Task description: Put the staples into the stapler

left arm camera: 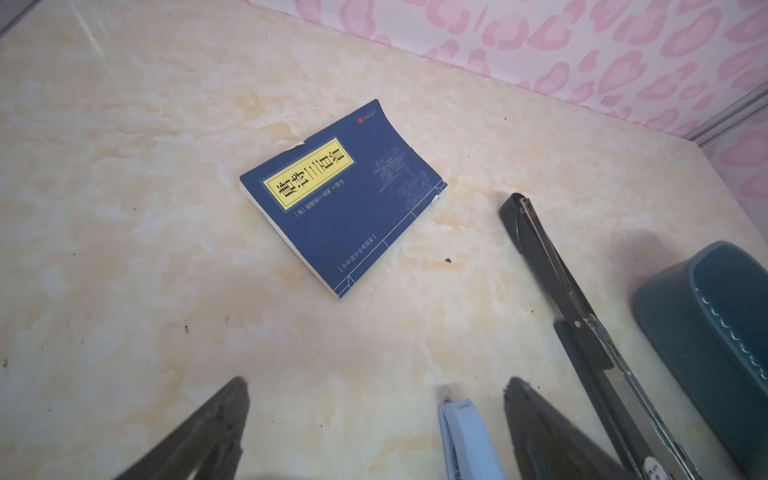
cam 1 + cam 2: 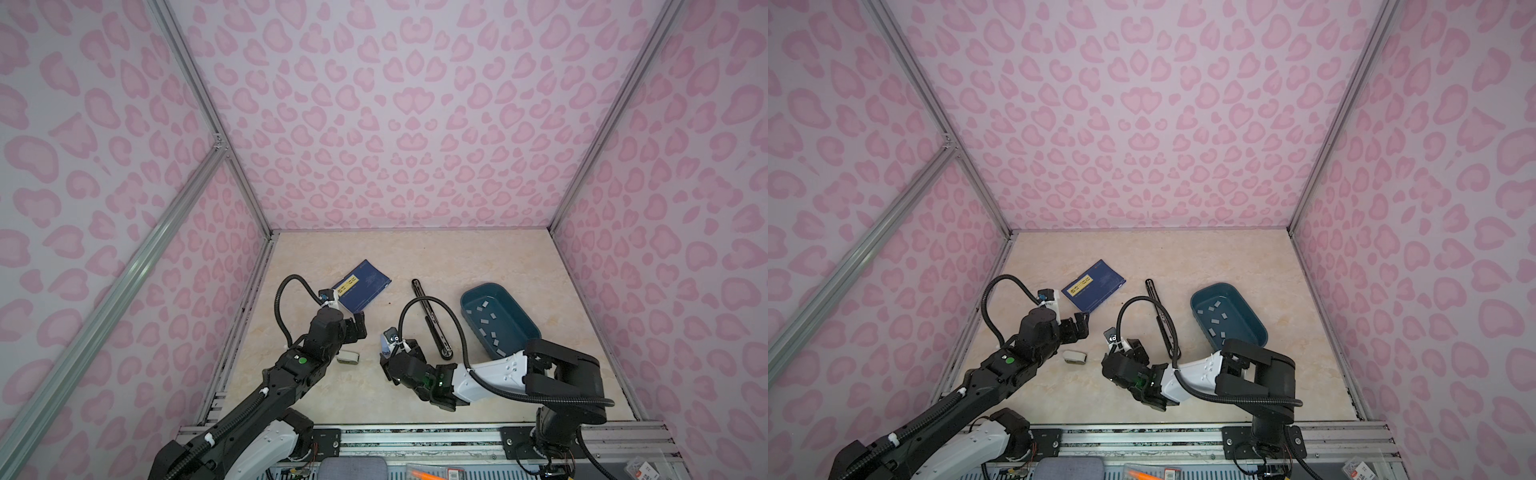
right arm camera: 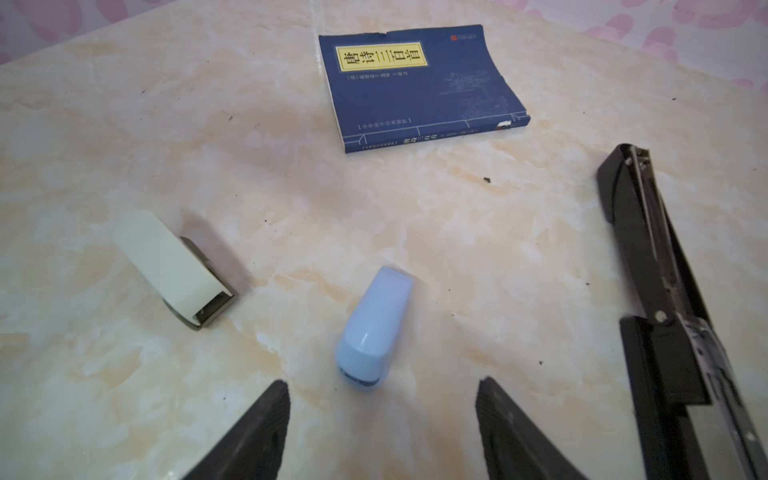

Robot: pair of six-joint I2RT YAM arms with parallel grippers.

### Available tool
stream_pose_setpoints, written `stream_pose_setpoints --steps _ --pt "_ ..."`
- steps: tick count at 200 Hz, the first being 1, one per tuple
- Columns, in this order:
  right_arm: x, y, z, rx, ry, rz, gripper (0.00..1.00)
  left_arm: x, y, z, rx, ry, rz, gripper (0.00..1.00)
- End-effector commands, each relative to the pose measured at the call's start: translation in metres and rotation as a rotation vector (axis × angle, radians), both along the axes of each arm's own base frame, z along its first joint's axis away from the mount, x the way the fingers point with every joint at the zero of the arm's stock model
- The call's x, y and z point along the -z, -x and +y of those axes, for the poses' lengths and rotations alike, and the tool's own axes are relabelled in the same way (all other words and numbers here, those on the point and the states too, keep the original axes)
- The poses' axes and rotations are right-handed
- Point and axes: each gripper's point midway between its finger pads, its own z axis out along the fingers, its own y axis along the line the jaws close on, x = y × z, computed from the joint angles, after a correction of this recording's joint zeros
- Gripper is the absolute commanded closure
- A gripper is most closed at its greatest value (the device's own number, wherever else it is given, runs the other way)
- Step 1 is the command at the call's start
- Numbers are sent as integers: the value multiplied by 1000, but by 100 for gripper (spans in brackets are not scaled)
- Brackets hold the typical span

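Several grey staples (image 2: 485, 321) lie loose in a teal tray (image 2: 505, 307) at the right. A long black stapler (image 2: 430, 316) lies beside the tray, opened out flat with its metal rail showing (image 3: 665, 311). A small light-blue stapler (image 3: 376, 328) lies on the table just ahead of my right gripper (image 3: 382, 386), which is open and touches nothing. My left gripper (image 1: 376, 386) is also open and empty, hovering near the book. The blue stapler's tip (image 1: 465, 436) shows near one of its fingers. A small cream stapler (image 2: 348, 357) lies by my left arm.
A dark blue book (image 2: 363, 286) with a yellow label lies at the back left of the marble-patterned table. Pink patterned walls enclose the table on three sides. An aluminium rail runs along the front edge (image 2: 415, 432).
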Motion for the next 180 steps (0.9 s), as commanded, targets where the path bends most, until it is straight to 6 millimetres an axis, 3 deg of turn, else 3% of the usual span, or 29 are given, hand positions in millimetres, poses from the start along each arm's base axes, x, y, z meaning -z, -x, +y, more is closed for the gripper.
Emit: stream_pose_setpoints --steps 1,36,69,99,132,180 --pt "16 -5 -7 27 26 25 29 -4 3 9 -44 4 -15 3" --pt "35 -17 -18 38 -14 82 33 -11 4 11 -37 -6 -50 3" --pt "38 -25 -31 58 -15 88 34 -16 0 10 -23 -37 -80 2" --pt "27 -14 -30 2 -57 69 34 -17 -1 0 58 -92 -45 9" --pt "17 6 -19 -46 -85 24 25 -43 1 9 6 -55 -104 6" --pt "36 -10 -4 26 11 43 23 -68 8 20 -46 -29 -125 1"
